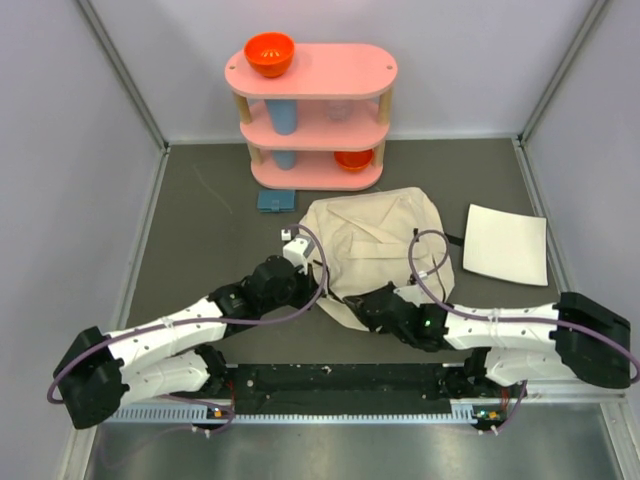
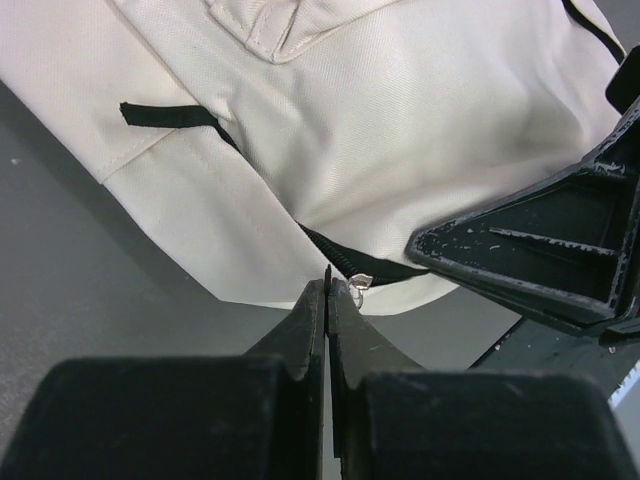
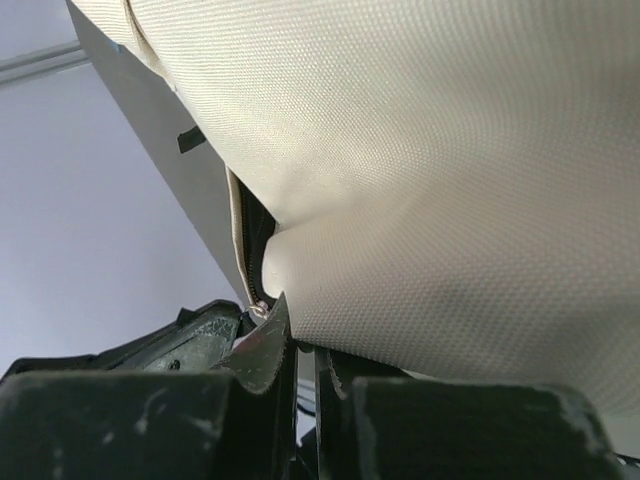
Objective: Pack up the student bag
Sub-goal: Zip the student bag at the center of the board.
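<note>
The student bag, cream canvas, lies flat in the middle of the dark table. Both grippers meet at its near edge. My left gripper is shut, and in the left wrist view its tips pinch a thin black zipper pull beside a small metal ring on the black zipper. My right gripper is shut on a fold of the bag's fabric next to the zipper; one finger shows in front, the other is hidden under the cloth.
A pink three-tier shelf stands at the back with an orange bowl on top, blue cups and another orange bowl below. A small blue object lies before it. A flat white sheet lies right of the bag.
</note>
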You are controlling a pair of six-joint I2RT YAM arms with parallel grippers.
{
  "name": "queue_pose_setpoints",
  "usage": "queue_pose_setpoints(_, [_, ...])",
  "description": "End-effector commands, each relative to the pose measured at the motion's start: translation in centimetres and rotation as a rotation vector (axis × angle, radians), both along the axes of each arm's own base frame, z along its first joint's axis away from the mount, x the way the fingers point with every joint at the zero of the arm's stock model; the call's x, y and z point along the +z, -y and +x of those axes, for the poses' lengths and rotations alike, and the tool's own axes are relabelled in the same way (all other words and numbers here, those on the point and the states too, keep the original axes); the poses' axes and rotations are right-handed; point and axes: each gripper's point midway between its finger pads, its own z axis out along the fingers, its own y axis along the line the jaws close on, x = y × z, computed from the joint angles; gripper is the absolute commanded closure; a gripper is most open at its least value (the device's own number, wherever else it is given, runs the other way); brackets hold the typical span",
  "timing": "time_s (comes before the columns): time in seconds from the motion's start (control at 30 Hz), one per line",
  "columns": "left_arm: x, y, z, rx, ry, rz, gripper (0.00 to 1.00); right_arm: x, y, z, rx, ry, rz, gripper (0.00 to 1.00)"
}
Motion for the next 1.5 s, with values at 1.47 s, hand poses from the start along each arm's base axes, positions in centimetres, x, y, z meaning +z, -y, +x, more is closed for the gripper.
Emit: queue_pose_setpoints(1.47, [-3.4,-5.0,14.0,0.309,0.049,0.359,1.0,-5.6,6.8,-5.4,0.219,-0.006,-0.178,1.0])
